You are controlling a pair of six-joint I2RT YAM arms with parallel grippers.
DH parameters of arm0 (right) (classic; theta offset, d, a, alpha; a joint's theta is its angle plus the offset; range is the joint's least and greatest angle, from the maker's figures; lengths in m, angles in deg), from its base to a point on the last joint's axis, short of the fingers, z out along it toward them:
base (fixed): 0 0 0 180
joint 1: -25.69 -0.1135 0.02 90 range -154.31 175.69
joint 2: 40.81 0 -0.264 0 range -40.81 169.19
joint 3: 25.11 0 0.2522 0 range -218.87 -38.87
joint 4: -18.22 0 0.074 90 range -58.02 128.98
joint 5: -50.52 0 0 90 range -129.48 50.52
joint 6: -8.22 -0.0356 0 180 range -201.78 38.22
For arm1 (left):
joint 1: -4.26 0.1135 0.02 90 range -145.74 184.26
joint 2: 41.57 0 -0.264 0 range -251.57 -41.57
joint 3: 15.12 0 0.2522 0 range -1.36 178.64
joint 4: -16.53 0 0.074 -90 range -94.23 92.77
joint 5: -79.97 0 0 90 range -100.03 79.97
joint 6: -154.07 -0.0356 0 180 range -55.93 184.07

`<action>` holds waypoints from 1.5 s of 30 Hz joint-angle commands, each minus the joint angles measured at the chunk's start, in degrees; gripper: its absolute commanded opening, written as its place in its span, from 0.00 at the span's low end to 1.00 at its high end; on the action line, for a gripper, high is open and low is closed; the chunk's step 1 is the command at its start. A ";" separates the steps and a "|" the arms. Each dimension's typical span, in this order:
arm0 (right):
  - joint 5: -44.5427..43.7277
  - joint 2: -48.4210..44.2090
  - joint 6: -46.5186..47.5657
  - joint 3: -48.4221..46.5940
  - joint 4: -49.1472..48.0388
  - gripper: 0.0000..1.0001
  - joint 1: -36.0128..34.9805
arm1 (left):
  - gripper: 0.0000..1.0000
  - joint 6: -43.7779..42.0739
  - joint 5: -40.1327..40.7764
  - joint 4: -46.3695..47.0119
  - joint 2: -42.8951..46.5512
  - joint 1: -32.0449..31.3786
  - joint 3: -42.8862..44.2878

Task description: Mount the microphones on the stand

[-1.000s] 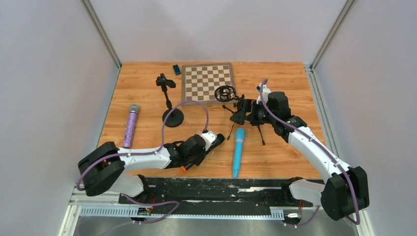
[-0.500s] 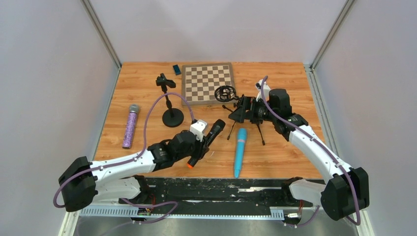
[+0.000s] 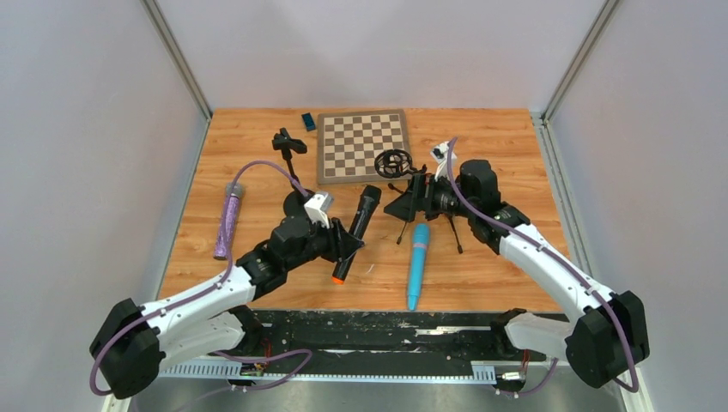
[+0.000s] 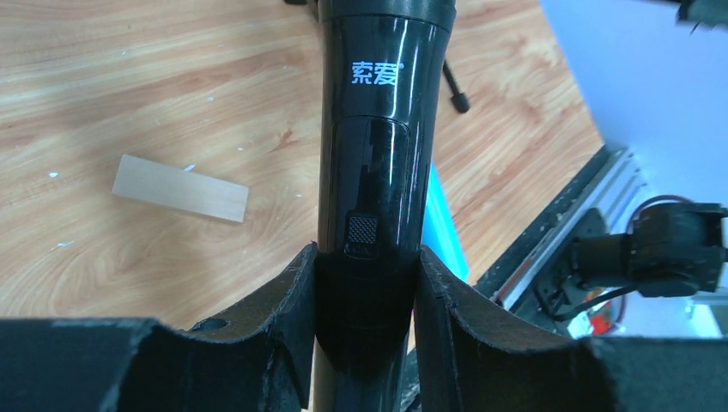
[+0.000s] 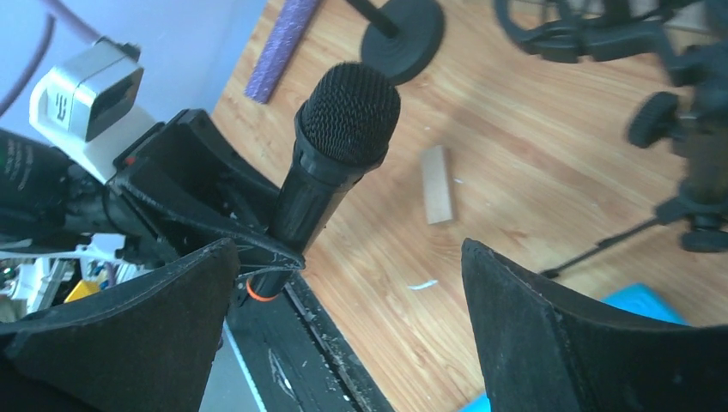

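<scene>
My left gripper (image 3: pixel 343 246) is shut on the long black microphone (image 3: pixel 358 225), held off the table at a slant, grille end up and away, orange end (image 3: pixel 340 277) toward the near edge. In the left wrist view both pads press the glossy barrel (image 4: pixel 378 154). The light blue microphone (image 3: pixel 417 262) lies just to its right on the table. Along the left side lies the purple microphone (image 3: pixel 227 221). My right gripper (image 3: pixel 403 204) hangs open and empty by the tripod stand (image 3: pixel 395 163), facing the black microphone's grille (image 5: pixel 348 112). The round-base stand (image 3: pixel 290 146) rises behind my left arm.
A chessboard (image 3: pixel 362 144) lies at the back centre with a small blue object (image 3: pixel 308 121) beside it. A small wooden block (image 4: pixel 180 187) rests on the table under the held microphone. The tripod's thin legs (image 3: pixel 455 232) spread toward the blue microphone. A black rail (image 3: pixel 386 322) runs along the near edge.
My left arm has lifted the black microphone from near the front edge and carried it up and back toward the middle. The right gripper has shifted slightly left, still open.
</scene>
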 commanded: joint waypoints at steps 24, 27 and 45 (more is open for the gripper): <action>12.54 13.56 -24.30 3.05 -44.96 0.76 -13.15 | 0.00 9.86 -11.56 24.19 10.65 1.97 -7.26; 13.36 13.54 -25.83 4.08 -48.50 0.62 -13.15 | 0.00 9.89 -11.42 24.65 10.53 1.97 -7.54; 12.54 13.01 -15.23 -0.40 -35.34 0.00 -13.20 | 1.00 7.26 -6.98 17.60 12.00 1.93 -7.54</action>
